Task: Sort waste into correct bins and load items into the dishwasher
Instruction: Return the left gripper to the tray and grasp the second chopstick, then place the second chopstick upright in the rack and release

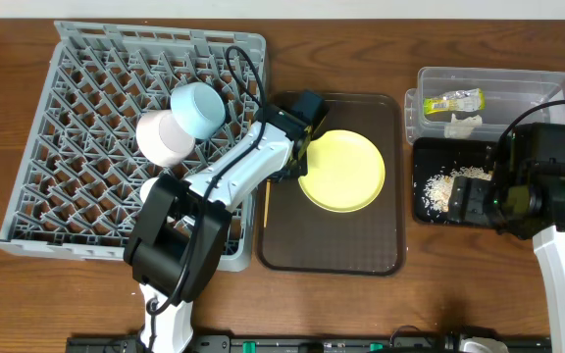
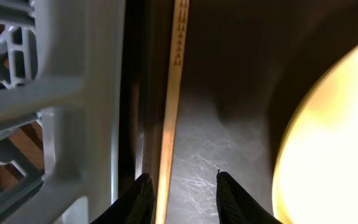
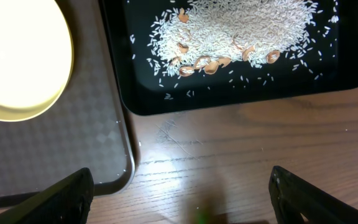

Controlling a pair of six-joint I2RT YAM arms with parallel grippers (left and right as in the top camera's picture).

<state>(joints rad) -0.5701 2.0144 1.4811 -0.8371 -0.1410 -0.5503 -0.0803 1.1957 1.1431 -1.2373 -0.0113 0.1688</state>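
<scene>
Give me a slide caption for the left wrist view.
Left gripper open around the wooden chopstick at the brown tray edge, grey dish rack one side, yellow plate the other.

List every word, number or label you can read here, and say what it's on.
Wrapper in the clear tub: green-yellow print, too small to read.
Chopstick: a row of small dark marks in the left wrist view, too blurred to read as letters.
No other text, number or sign can be made out in any view.
</scene>
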